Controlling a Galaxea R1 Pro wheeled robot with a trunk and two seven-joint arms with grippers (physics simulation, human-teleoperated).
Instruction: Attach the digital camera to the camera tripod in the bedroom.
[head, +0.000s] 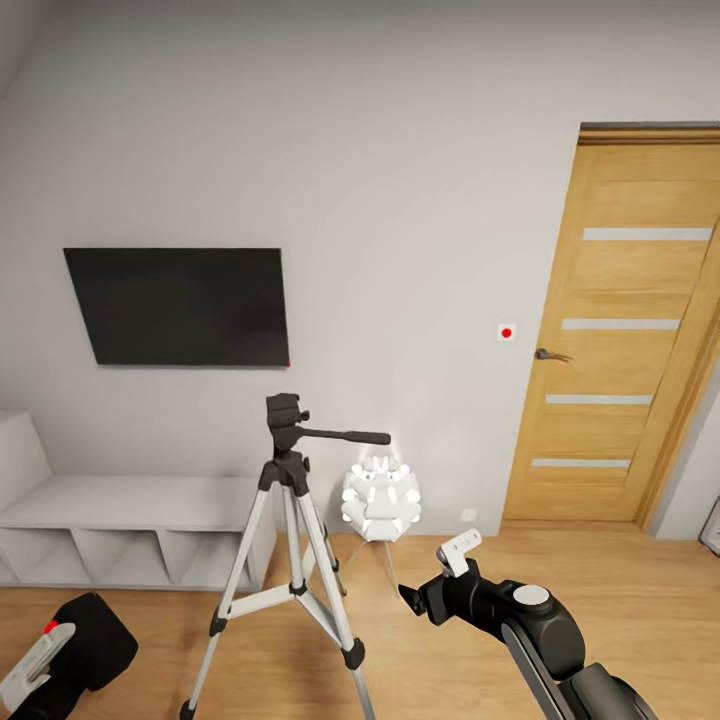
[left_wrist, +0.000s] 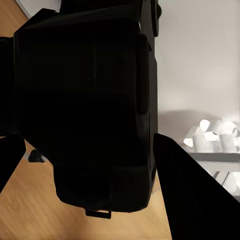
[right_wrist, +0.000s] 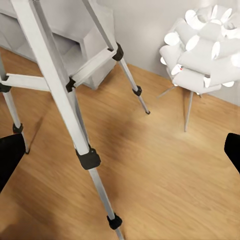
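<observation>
Left gripper (head: 40, 660) holding digital camera (left_wrist: 85, 110); camera tripod (head: 290, 560), lamp (head: 380, 500) ahead.

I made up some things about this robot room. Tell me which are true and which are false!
1. The left gripper holds the digital camera. True.
2. The digital camera already sits on the camera tripod. False: the tripod's head is bare.
3. The door is shut. True.
4. The right gripper clamps a tripod leg. False: its jaws are open and hold nothing.
5. A glowing white lamp stands behind the tripod. True.
</observation>
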